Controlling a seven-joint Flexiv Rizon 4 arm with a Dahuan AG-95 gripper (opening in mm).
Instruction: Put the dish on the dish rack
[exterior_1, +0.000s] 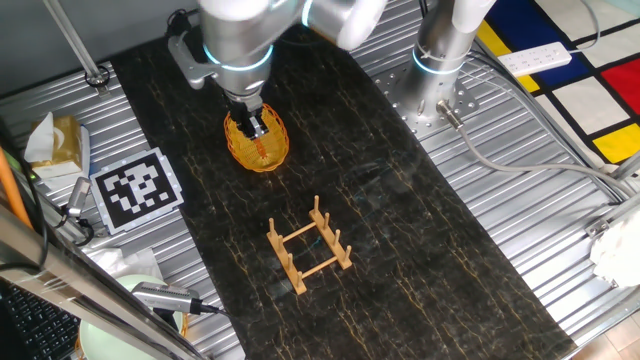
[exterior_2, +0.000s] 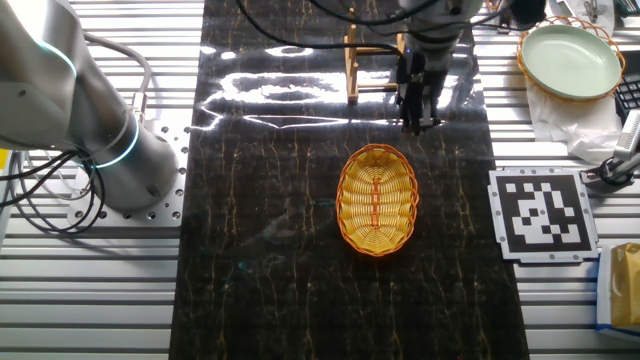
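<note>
Dish: the woven orange-yellow dish (exterior_2: 377, 200) is lying flat on the dark marbled mat (exterior_2: 280, 270), open side up, near the mat's middle line.
Dish contact: in the other fixed view I am seeing the dish bare and free, nothing touching it.
Rack: the light-wood dish rack (exterior_1: 310, 246) is standing upright on the same mat, well apart from the dish, its pegs pointing up.
My pincer: my pincer (exterior_2: 415, 105) is hanging above the mat, between the dish and the rack in the other fixed view; in one fixed view it is overlapping the dish.
Pincer state: I am holding nothing; whether my fingers are spread or pressed together I cannot tell.
Surroundings: a black-and-white marker card (exterior_2: 543, 213) is lying just beside the mat on the ribbed table (exterior_2: 90, 290).
Plate: a pale green plate (exterior_2: 570, 60) is sitting off the mat.
</note>
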